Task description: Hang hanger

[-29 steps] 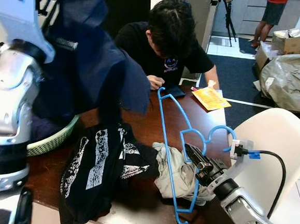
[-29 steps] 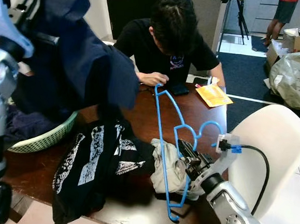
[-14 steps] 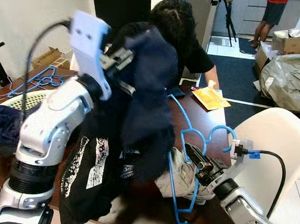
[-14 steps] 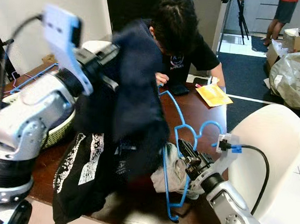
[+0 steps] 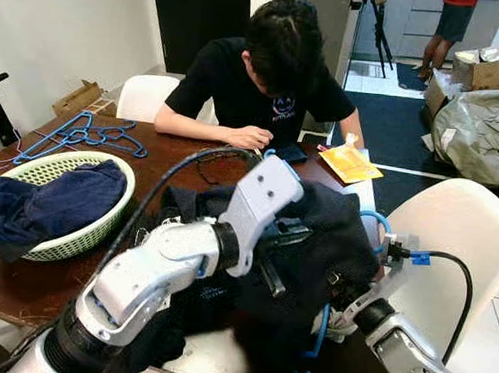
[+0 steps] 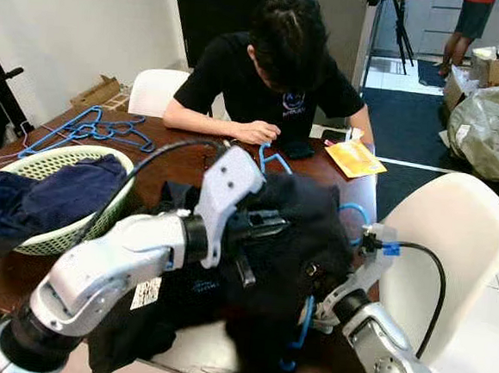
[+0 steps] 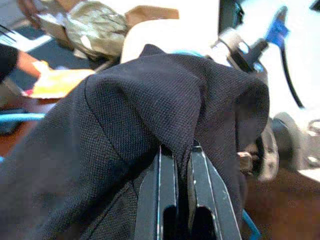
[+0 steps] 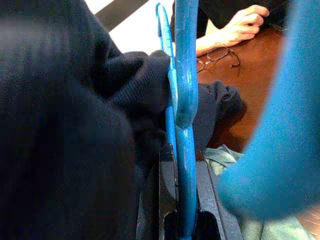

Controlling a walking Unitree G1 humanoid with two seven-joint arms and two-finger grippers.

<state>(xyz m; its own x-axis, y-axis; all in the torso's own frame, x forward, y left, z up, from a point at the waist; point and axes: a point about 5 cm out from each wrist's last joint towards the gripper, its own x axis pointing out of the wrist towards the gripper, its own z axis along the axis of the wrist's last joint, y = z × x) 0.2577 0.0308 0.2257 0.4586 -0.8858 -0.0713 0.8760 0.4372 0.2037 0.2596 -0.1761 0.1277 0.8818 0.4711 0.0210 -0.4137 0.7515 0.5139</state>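
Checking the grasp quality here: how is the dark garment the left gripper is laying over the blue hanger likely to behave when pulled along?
The dark garment is probably floppy: it folds around the left gripper. It likely sags off the blue hanger wherever unsupported. The right gripper clamps the hanger, so that should stay steady.

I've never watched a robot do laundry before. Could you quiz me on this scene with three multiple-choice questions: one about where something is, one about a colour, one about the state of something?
1. Where does the green basket sit?
A. on the floor
B. on the table's left side
C. on the white chair

2. What colour is the hanger in the right gripper?
A. blue
B. red
C. white

3. What is the left gripper doing?
A. hanging open and idle
B. pinching the dark garment
C. holding a phone

Answers:
1 B, it rests on the brown table near the robot's left arm.
2 A, a blue bar runs between the fingers.
3 B, dark cloth is clamped between its fingers.
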